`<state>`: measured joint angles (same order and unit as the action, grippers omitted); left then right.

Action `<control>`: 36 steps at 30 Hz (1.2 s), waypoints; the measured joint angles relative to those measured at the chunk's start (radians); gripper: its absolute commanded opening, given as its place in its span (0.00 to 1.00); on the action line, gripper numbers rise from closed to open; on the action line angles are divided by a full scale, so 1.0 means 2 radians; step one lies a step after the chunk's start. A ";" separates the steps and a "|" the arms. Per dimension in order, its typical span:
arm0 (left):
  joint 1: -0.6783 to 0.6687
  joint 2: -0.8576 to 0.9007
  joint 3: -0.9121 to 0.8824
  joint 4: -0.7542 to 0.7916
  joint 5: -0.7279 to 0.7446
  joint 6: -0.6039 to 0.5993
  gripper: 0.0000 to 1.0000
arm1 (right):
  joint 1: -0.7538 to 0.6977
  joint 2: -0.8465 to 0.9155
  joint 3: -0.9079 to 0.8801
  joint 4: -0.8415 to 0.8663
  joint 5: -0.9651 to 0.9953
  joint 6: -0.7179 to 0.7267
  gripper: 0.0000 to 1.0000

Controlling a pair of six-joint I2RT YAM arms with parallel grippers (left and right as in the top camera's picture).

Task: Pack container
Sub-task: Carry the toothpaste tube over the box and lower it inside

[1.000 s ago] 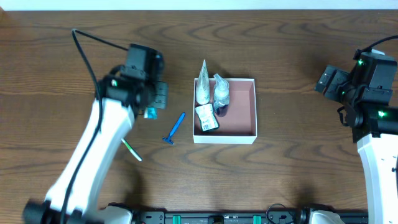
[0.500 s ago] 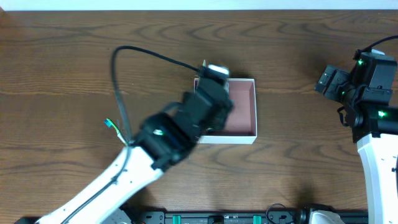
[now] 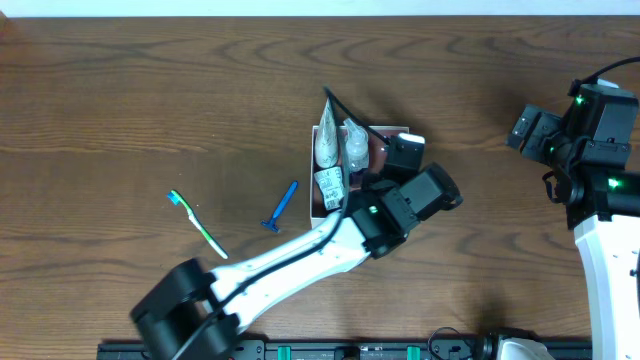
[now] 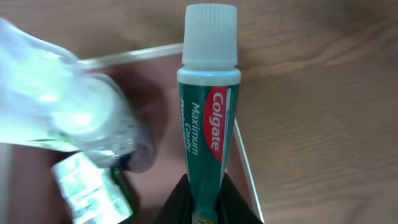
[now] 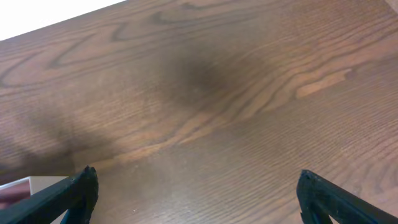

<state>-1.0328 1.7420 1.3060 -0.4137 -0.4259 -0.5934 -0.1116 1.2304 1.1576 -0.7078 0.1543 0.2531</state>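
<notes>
The container (image 3: 380,128) holds a clear bottle (image 3: 355,146) and a white tube (image 3: 324,143). Left hand (image 4: 200,202) hangs over it, pinching a toothpaste tube (image 4: 208,124); right hand (image 5: 196,193) is spread wide above the table (image 5: 205,93)

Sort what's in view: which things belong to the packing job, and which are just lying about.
Job: container; toothpaste gripped in the left hand; bottle, pouch and labelled pack already inside; razor and toothbrush on the table, probably next.
Lying about: nothing I can see. The right hand is open and idle.
</notes>
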 measured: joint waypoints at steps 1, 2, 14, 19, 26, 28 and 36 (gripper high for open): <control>0.000 0.011 0.000 0.006 -0.001 -0.003 0.11 | 0.000 0.000 0.000 0.000 0.000 0.000 0.99; 0.000 0.019 0.000 0.007 -0.003 -0.006 0.11 | 0.000 0.000 0.000 0.000 0.000 0.000 0.99; 0.012 0.066 0.000 0.002 -0.033 -0.056 0.11 | 0.000 0.000 0.000 0.000 0.000 0.000 0.99; 0.031 0.067 0.000 0.001 -0.036 -0.063 0.12 | 0.000 0.000 0.000 0.000 0.000 0.000 0.99; 0.037 0.068 0.000 0.000 -0.035 -0.068 0.17 | 0.000 0.000 0.000 0.000 0.000 0.000 0.99; 0.037 0.068 0.000 -0.001 -0.035 -0.069 0.23 | 0.000 0.000 0.000 0.000 0.000 0.000 0.99; 0.037 0.068 0.000 0.000 -0.035 -0.071 0.25 | 0.000 0.000 0.000 0.000 0.000 0.000 0.99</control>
<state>-0.9592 1.8778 1.3060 -0.4141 -0.4969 -0.7357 -0.1116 1.2304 1.1576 -0.7082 0.1543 0.2531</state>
